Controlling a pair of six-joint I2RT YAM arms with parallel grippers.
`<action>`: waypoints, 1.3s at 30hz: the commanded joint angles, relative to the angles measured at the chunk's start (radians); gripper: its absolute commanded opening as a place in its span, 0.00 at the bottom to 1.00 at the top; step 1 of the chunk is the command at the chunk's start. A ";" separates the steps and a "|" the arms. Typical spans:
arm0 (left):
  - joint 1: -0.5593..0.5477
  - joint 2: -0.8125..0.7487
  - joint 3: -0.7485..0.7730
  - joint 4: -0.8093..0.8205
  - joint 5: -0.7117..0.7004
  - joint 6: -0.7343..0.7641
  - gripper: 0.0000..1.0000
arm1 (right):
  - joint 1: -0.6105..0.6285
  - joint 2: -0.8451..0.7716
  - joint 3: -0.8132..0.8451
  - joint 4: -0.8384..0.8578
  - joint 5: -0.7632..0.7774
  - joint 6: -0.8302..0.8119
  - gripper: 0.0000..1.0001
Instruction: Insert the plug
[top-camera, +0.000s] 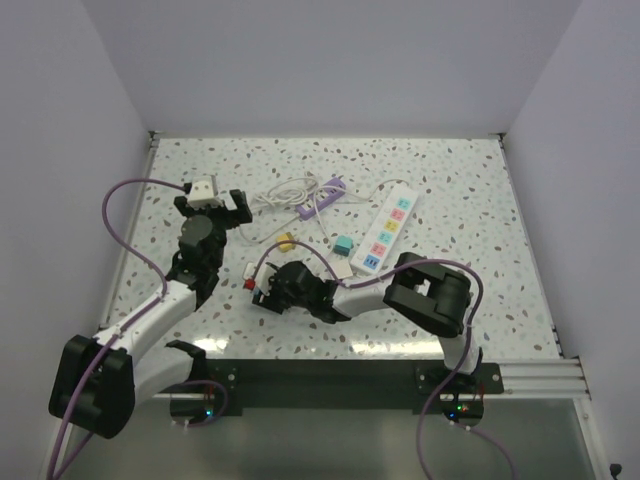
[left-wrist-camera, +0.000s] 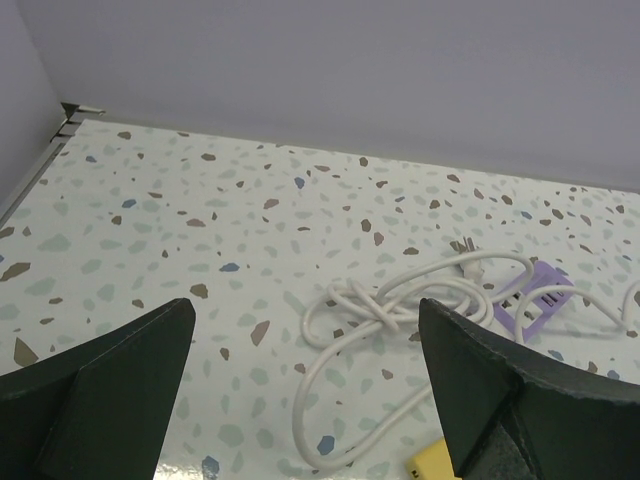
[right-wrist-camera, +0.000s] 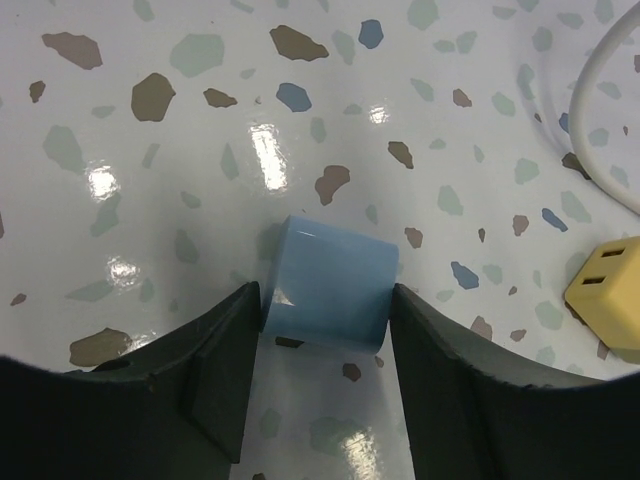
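Blue plug (right-wrist-camera: 330, 288) being grabbed, not inserted yet
Had right gripper (right-wrist-camera: 322, 305) closing on it, left gripper (left-wrist-camera: 305, 335) wide open, empty; probably needed carrying to power strip (top-camera: 386, 229) at 2 o'clock.

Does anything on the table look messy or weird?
A bit messy. The white cord lies knotted in a loose tangle beside the purple adapter. The yellow plug and teal plug lie loose, not in the power strip. Nothing looks broken or spilled.
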 joint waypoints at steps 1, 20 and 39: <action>-0.004 -0.018 0.018 0.026 0.011 0.013 1.00 | -0.010 0.021 0.002 -0.020 0.040 0.014 0.55; -0.004 -0.091 -0.094 0.250 0.276 0.077 1.00 | -0.290 -0.271 -0.061 -0.124 -0.365 0.271 0.19; -0.004 -0.191 -0.175 0.436 1.209 0.230 0.97 | -0.582 -0.268 -0.055 0.325 -1.255 0.980 0.16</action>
